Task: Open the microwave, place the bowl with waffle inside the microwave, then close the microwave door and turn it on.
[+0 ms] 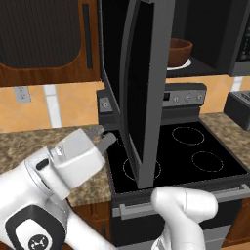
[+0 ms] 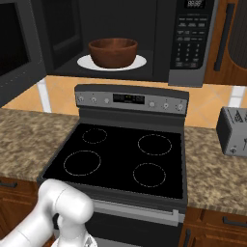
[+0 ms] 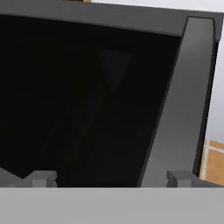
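Note:
The microwave (image 2: 193, 38) hangs above the stove with its cavity exposed. The reddish-brown bowl (image 2: 113, 52) rests on the white turntable plate (image 2: 137, 62) inside; the waffle is hidden by the bowl's wall. From the left base view the bowl (image 1: 178, 51) peeks out behind the microwave door (image 1: 141, 93), which stands swung far out over the stove. My gripper (image 1: 108, 140) is low at the door's outer face, open. In the hand view my gripper (image 3: 111, 179) faces the door's black glass (image 3: 78, 109) and grey frame strip (image 3: 179, 113), with nothing between the fingertips (image 3: 41, 178).
The black stove (image 2: 120, 159) with ring burners sits right below, its control strip (image 2: 130, 99) at the back. A grey toaster (image 2: 234, 130) stands on the granite counter (image 2: 24, 140) to the right. Brown cabinets (image 1: 44, 44) flank the microwave.

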Tool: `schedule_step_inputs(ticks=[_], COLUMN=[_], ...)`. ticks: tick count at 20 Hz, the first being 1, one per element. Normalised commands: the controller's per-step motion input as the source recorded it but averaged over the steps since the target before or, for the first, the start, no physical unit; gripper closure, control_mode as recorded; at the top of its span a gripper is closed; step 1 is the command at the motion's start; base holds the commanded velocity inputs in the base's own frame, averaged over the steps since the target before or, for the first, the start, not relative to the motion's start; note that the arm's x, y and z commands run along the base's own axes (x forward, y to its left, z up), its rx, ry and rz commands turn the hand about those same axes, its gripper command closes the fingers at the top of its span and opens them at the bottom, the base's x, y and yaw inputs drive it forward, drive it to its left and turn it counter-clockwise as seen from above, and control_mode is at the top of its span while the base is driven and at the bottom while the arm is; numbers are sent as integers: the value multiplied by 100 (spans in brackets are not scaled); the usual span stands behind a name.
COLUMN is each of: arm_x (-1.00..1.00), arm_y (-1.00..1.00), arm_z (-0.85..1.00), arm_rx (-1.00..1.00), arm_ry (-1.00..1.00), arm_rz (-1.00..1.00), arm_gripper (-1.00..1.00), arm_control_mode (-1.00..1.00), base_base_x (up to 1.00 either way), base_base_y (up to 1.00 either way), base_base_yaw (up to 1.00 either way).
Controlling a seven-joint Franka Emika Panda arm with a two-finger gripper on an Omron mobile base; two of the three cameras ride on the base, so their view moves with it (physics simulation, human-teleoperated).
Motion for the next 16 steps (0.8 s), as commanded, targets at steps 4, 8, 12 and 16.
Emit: schedule_step_inputs(ticks=[4, 8, 12, 16], arm_x=[-29, -1, 10, 34], arm_y=[-100, -100, -100, -100], arm_z=[12, 15, 30, 22], arm_rx=[0, 0, -2, -1], arm_ry=[-2, 0, 0, 3], arm_rz=[6, 14, 25, 31], arm_gripper=[-100, -100, -100, -100], arm_control_mode=[-100, -100, -100, -100], base_base_x=[0, 0, 0, 0], base_base_y=[0, 0, 0, 0], base_base_yaw=[0, 0, 0, 0])
